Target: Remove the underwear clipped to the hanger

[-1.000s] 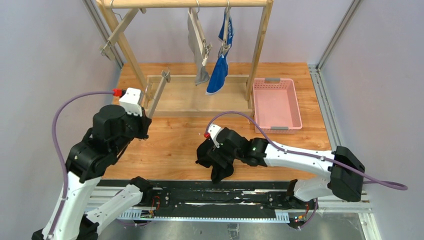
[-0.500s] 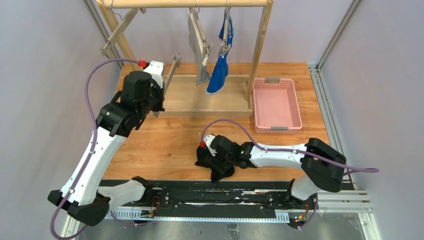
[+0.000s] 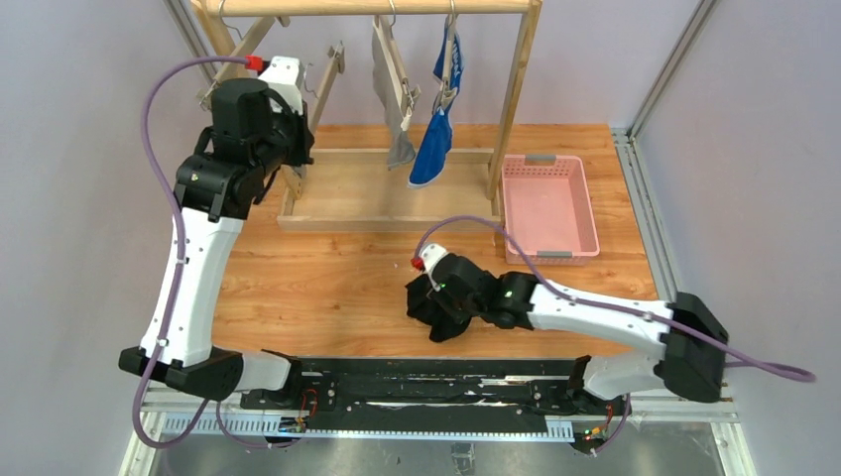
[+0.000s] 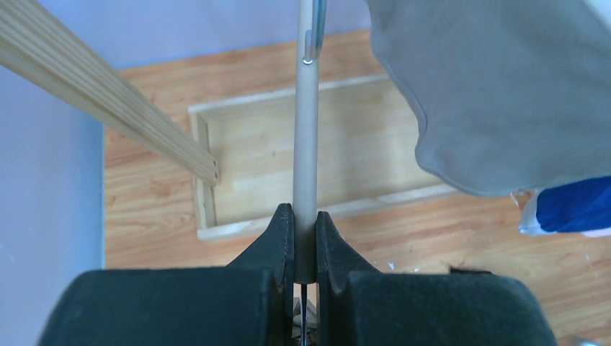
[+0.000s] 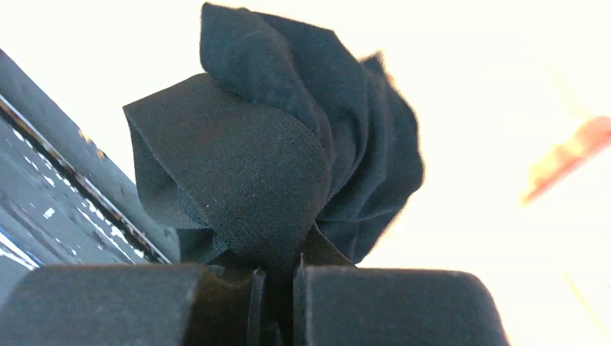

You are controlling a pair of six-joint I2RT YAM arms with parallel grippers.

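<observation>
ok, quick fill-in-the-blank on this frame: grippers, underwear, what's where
1. The underwear pinched in the right gripper is ____.
2. The left gripper is shut on a wooden ____.
3. On the rack hang the grey underwear and a ____ pair.
4. The pink basket sits to the rack's ____.

Missing words: black; hanger; blue; right.

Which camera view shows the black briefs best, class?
The right wrist view: the black briefs fill the frame, bunched and pinched in the right gripper. The top view shows only a small dark bundle, hard to tell from the black gripper holding it. The left wrist view does not show them.
</observation>
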